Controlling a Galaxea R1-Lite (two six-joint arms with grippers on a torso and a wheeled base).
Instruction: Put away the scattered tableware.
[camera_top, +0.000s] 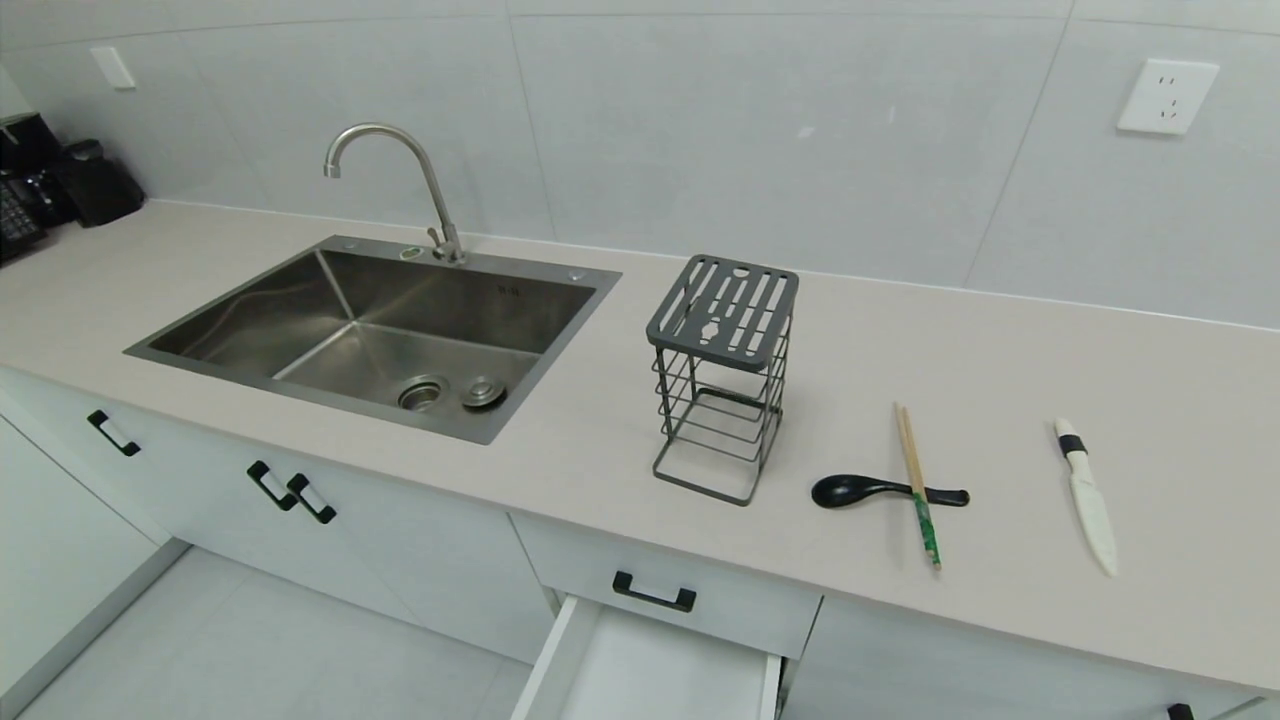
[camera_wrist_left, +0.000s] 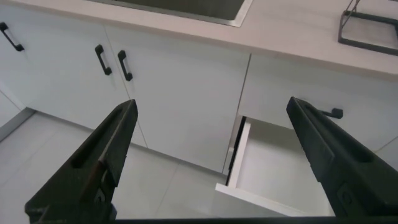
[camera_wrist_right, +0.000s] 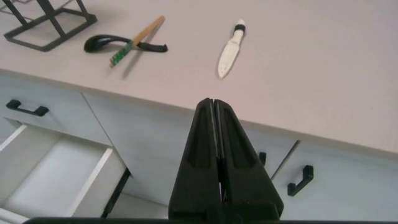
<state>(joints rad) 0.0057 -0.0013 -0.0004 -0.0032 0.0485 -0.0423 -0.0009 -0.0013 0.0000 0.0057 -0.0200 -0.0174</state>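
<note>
**Crossed chopsticks near the front edge are the main hazard**

The pair of wooden chopsticks with green tips (camera_top: 917, 482) lies across the handle of the black plastic spoon (camera_top: 860, 491), close to the front edge of the pale stone worktop (camera_top: 1000, 340). Lifting the spoon first would probably flick the chopsticks. Being round, they could roll over that edge and fall to the floor or into the open white drawer (camera_top: 650, 670) below.

The white knife with a black band (camera_top: 1085, 495) lies flat further toward the right end, also near the front edge. It looks thin, so a grasp from above may slide it rather than catch it.

The dark grey wire rack with a slotted top (camera_top: 722, 380) stands mid-worktop, between the steel sink (camera_top: 250, 325) and the utensils. It looks light, and a nudge while an item is threaded through a slot could tip it.

The left gripper (camera_wrist_left: 211, 112) hangs below the front edge before the cabinet fronts, its fingers spread wide and holding nothing. The right gripper (camera_wrist_right: 216, 106) sits below the edge beneath the knife, its fingers pressed together, empty and touching nothing
</note>
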